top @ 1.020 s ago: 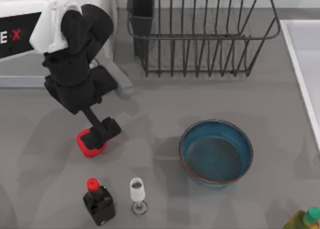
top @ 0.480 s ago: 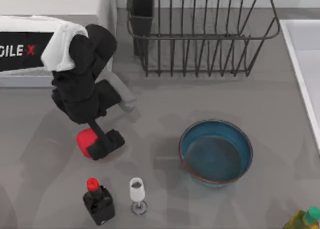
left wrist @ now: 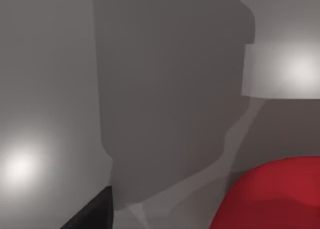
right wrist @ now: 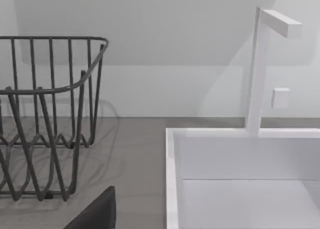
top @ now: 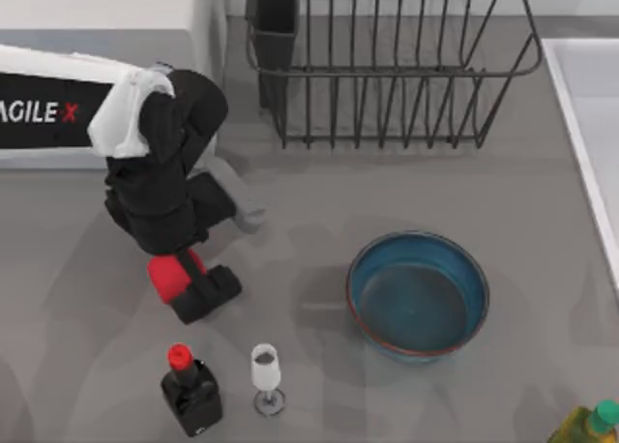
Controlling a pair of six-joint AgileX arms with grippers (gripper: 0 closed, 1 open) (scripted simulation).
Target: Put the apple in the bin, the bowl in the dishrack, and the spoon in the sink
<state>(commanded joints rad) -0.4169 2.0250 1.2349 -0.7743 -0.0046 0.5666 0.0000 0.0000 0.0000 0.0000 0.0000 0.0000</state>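
Apple (top: 167, 274): small, smooth, rigid, probably light and slick; sits on the table (top: 319, 221) at 9 o'clock from the bowl (top: 418, 293).
Left pincer (top: 198, 286) at its 4 o'clock side; can't tell if apart or clamped. Best taken across the widest middle, or it may squirt out.

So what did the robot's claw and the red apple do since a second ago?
The left claw slid a bit toward the top view's bottom edge, staying low at the apple, which hardly moved. Whether it grips it is unclear. The bowl, dishrack, black bottle and wine glass stayed put.
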